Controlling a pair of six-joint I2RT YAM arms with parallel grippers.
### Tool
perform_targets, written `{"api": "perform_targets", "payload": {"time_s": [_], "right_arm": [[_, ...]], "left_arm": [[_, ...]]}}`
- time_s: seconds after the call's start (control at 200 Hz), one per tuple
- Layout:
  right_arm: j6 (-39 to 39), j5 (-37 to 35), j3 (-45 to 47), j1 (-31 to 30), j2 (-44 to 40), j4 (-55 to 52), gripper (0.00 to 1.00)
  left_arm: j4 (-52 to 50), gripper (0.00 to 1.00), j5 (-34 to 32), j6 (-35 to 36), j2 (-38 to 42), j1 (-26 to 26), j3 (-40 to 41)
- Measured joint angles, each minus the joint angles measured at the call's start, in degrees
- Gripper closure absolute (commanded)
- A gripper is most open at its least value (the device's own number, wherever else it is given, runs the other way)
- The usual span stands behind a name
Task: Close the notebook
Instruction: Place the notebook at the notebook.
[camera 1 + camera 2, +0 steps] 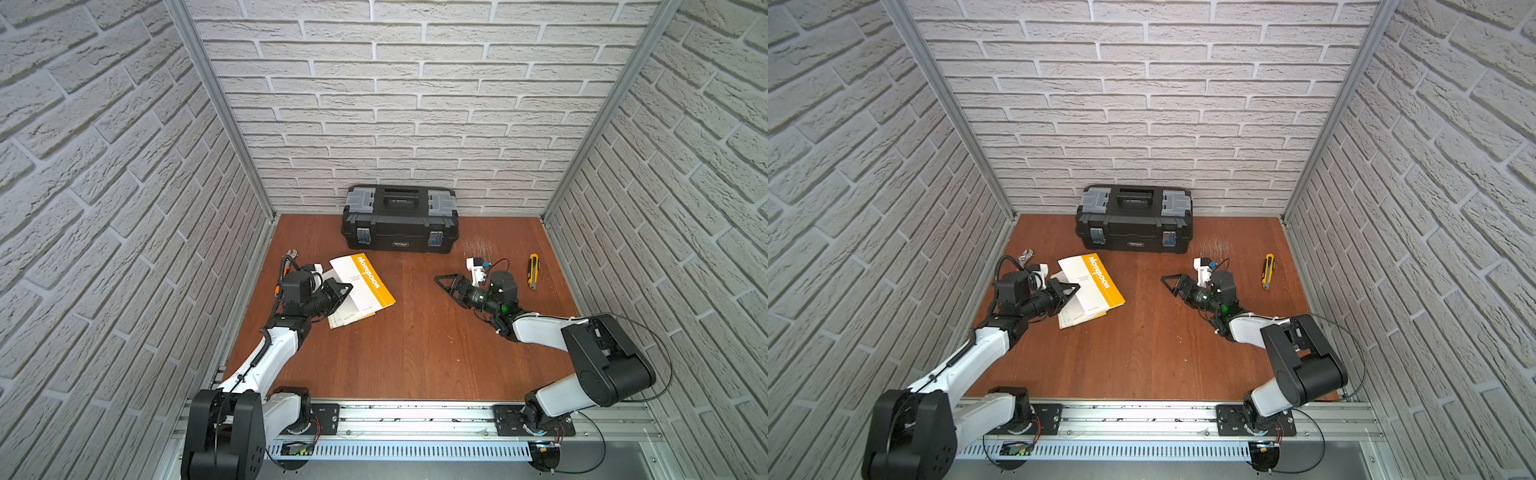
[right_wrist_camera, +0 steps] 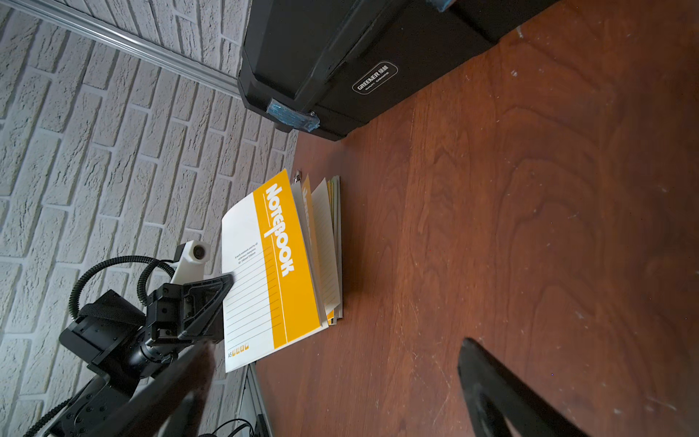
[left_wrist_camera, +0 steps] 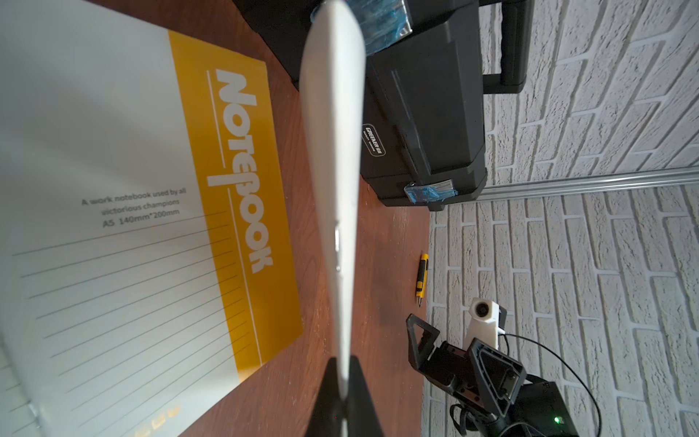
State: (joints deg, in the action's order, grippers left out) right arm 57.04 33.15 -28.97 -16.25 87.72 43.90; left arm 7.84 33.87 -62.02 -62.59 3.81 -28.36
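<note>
Nearest us, two arms [image 1: 270, 349] are stretching toward one toolbox [image 1: 399, 232]; in both top views we are counting one notebook [image 1: 372, 282] lying half-open before it. Left wrist view: our left gripper [image 3: 342, 369] is pinching one notebook leaf. Right wrist view: our right gripper [image 2: 339, 346] is hanging spread.

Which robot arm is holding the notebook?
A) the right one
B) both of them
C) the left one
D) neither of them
C: the left fingers are pinched on the notebook, while the right fingers stand open and apart from it above the table.
</note>
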Motion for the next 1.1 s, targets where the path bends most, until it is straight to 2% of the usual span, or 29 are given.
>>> {"api": "perform_targets", "payload": {"time_s": [0.12,0.245,0.4,0.57,0.765,1.1], "right_arm": [[0.00,0.42,-3.69,-3.37,3.56,-0.63,0.00],[-0.52,0.57,-13.73,-9.62,8.37,-3.13,0.00],[0.83,1.22,-25.07,-15.04,15.17,-0.61,0.00],[4.11,1.66,-34.71,-18.08,25.88,2.86,0.00],[6.88,1.16,-41.57,-20.68,35.63,2.99,0.00],[8.76,0.31,-49.81,-24.04,41.55,1.44,0.00]], "left_arm": [[0.44,1.00,0.46,1.18,-1.11,-1.66,0.04],[0.68,1.00,0.81,3.06,-3.56,-3.04,0.04],[0.70,1.00,1.09,5.73,-6.23,-4.57,0.04],[0.59,1.00,1.01,8.41,-7.89,-5.81,0.04],[-1.03,1.00,-0.35,11.54,-8.85,-6.67,0.02],[2.29,1.00,-1.25,12.94,-14.75,-6.75,1.46]]}}
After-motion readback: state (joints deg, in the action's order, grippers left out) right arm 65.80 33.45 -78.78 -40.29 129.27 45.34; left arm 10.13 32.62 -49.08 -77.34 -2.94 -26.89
